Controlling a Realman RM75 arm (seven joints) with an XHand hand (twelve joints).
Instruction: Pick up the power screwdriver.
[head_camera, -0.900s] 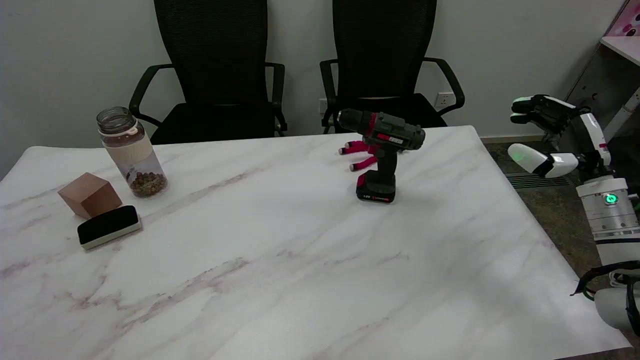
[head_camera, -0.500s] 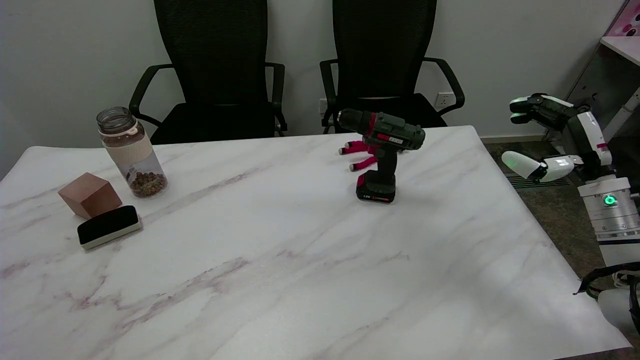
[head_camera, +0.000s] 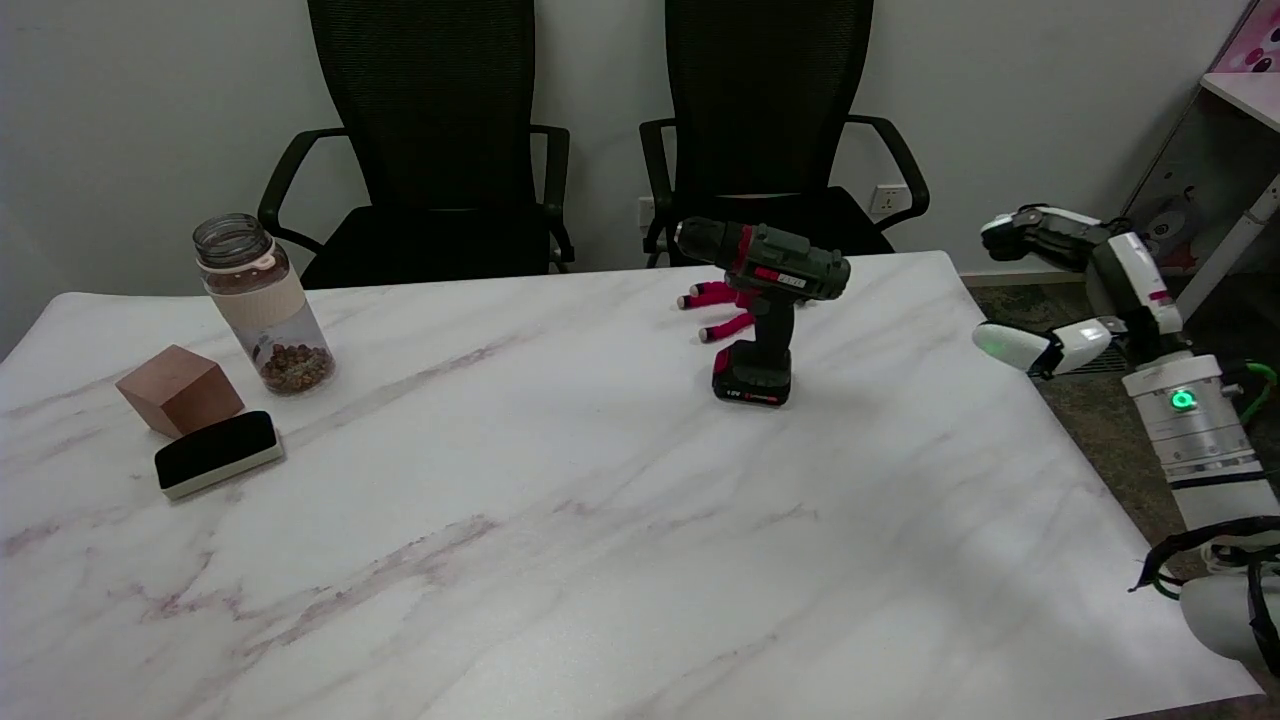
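Marble table (head_camera: 560, 560) carries, leftward, a block (head_camera: 180, 388), eraser (head_camera: 218, 452) and jar (head_camera: 262, 305); the power screwdriver (head_camera: 762, 305) stands upright right of centre, and the right hand (head_camera: 1075, 290) hovers spread, empty, past the table's edge.

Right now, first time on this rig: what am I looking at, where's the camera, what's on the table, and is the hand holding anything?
One camera sits above the table's near side, looking down and across it. The white arm at lower right ends in the right hand, fingers spread, holding nothing, beside the table's right edge. Your target, the power screwdriver, stands upright on its battery base, untouched. Pink-tipped items lie just behind it. At far left: a jar, a brown block and a black eraser-like pad.
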